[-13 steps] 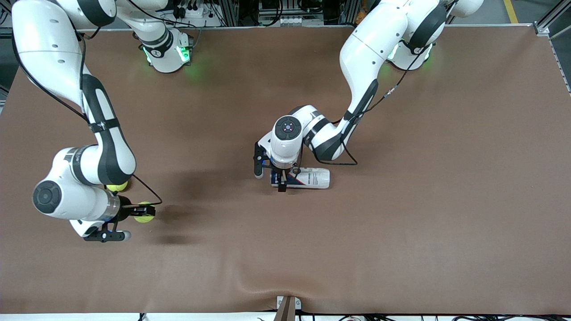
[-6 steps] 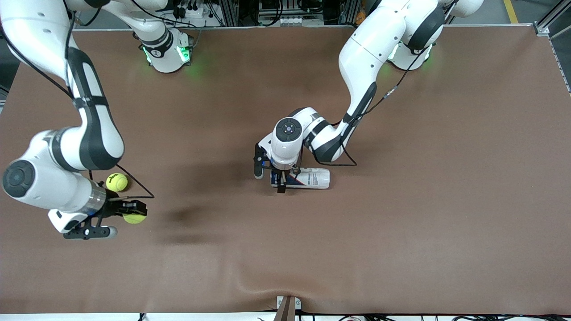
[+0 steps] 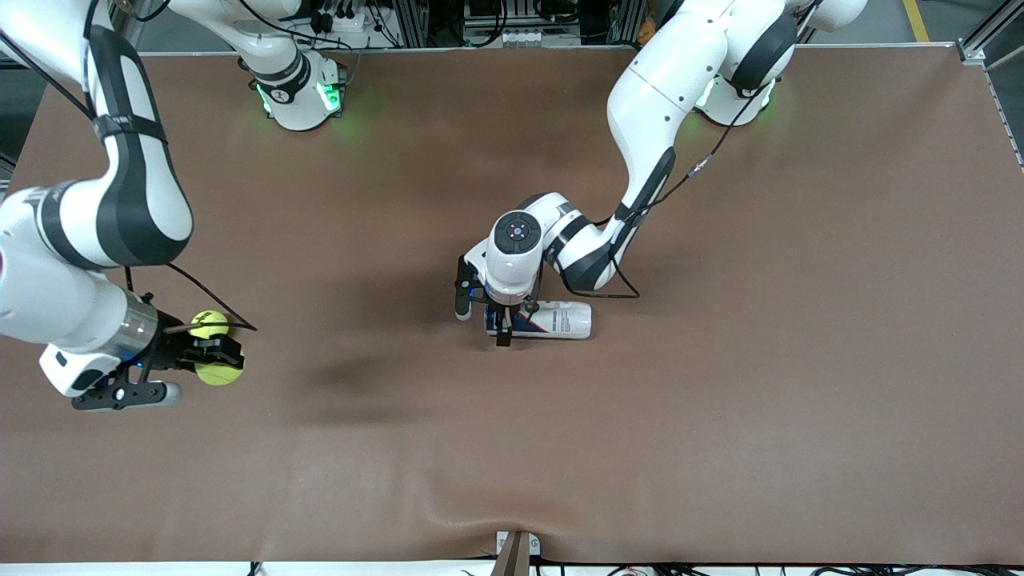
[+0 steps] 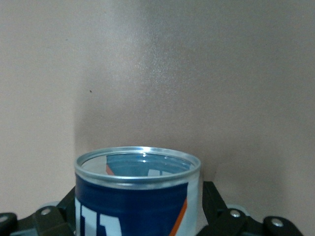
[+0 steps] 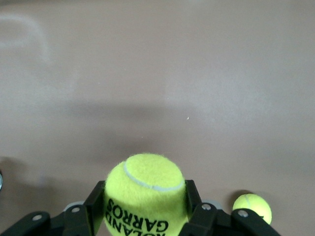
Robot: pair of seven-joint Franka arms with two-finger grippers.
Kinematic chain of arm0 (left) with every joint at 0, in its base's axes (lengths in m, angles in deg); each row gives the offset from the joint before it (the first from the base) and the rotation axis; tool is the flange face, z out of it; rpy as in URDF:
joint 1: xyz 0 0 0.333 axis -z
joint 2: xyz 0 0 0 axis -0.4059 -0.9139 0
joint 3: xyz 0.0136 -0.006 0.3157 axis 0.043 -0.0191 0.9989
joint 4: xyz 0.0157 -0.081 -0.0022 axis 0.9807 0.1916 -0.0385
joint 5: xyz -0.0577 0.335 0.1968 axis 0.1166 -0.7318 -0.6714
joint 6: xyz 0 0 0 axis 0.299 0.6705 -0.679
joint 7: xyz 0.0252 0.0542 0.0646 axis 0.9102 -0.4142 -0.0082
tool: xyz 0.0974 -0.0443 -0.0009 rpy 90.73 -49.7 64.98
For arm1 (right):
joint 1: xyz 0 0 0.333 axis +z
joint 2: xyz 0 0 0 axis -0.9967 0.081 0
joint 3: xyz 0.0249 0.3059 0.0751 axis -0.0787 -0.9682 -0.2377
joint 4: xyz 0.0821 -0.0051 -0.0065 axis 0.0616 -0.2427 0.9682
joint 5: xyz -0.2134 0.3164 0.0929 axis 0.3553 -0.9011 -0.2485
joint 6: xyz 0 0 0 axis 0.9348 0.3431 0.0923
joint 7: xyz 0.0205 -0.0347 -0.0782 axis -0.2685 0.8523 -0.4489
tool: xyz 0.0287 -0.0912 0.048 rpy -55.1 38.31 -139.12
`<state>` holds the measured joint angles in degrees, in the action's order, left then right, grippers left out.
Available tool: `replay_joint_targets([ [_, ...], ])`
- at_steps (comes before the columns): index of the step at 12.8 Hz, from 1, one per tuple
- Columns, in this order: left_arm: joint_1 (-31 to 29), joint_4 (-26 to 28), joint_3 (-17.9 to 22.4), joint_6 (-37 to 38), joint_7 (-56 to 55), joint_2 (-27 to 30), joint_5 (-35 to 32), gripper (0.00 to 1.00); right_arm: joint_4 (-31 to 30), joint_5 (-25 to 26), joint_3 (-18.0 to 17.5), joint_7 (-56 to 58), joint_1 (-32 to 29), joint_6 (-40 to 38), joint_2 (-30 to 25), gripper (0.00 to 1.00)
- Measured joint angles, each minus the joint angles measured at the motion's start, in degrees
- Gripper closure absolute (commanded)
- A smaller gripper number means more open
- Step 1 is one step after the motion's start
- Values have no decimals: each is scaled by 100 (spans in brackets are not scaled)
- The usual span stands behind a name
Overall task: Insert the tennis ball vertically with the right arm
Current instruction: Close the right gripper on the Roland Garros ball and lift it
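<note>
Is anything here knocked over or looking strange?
The blue and white can lies on its side mid-table, between the left gripper's fingers, though the ball should go in vertically. A brown table cover wrinkle shows at the near edge.

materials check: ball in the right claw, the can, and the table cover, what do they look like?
Ball in the right claw: fuzzy yellow felt, matte, with a white seam and black printed lettering. Can between the left claw's fingers: shiny silver rim, likely metal; the wall carries a glossy blue, white and orange label, and its own material is unclear. Table cover: matte brown sheet, probably soft, as it ripples at the front edge.
</note>
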<state>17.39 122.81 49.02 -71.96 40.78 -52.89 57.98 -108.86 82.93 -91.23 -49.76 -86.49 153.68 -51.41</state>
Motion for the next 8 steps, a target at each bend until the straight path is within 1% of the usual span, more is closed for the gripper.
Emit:
replay_joint_targets([
  [2, 0, 0, 0, 2, 1, 0, 0, 11, -1, -11, -5, 155, 0, -2, -96, 95],
  [3, 0, 0, 0, 5, 3, 0, 0, 19, 0, -40, -11, 230, 0, -1, -129, 95],
  [6, 0, -20, 6, 23, 12, 0, 0, 20, -1, -125, -42, 603, 8, -35, -284, 96],
  [8, 0, -21, 6, 25, 12, 0, 0, 24, -3, -213, -47, 917, 11, -335, -460, 97],
])
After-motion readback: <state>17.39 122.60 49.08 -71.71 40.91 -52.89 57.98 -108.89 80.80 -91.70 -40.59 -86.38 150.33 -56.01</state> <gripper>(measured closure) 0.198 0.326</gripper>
